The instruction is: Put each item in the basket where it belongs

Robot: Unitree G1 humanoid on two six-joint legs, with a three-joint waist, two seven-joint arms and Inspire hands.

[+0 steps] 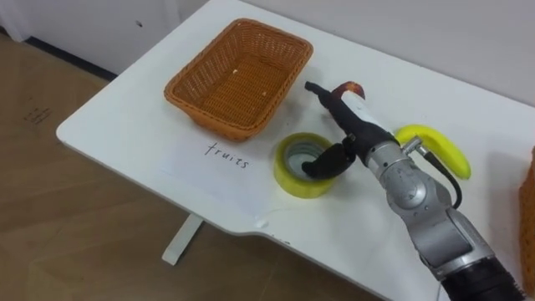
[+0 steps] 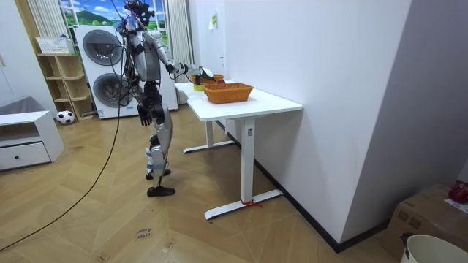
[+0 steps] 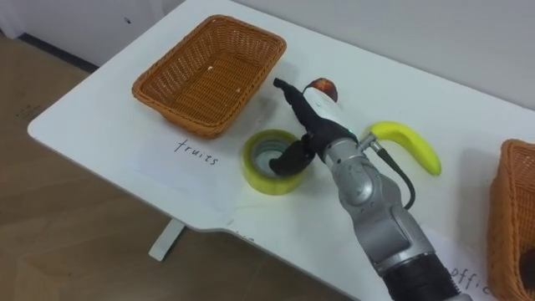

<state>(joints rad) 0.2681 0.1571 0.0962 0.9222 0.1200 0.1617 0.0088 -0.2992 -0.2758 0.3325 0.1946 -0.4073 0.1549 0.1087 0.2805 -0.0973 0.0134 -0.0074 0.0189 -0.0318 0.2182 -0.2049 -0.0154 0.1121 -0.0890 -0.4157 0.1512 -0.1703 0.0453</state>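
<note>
On wooden parquet floor (image 2: 219,234), a white rectangular table (image 1: 125,117) carries an empty orange wicker basket (image 1: 180,92), a curved yellow banana (image 1: 443,149) and a yellow tape roll (image 1: 288,177). The right hand (image 1: 351,117) reaches open above the roll, its thumb dipping inside. The left hand (image 2: 145,111) hangs at the robot's side; it is open.

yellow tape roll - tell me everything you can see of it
The yellow tape roll is a thick ring of glossy yellow tape wound on a grey inner core, with an open hole in the middle. It lies flat on the white table, near the edge closest to the robot and beside the wicker basket. The right hand reaches over its far side with straight fingers, and its dark thumb dips into the hole; whether the thumb presses the core cannot be told.
</note>
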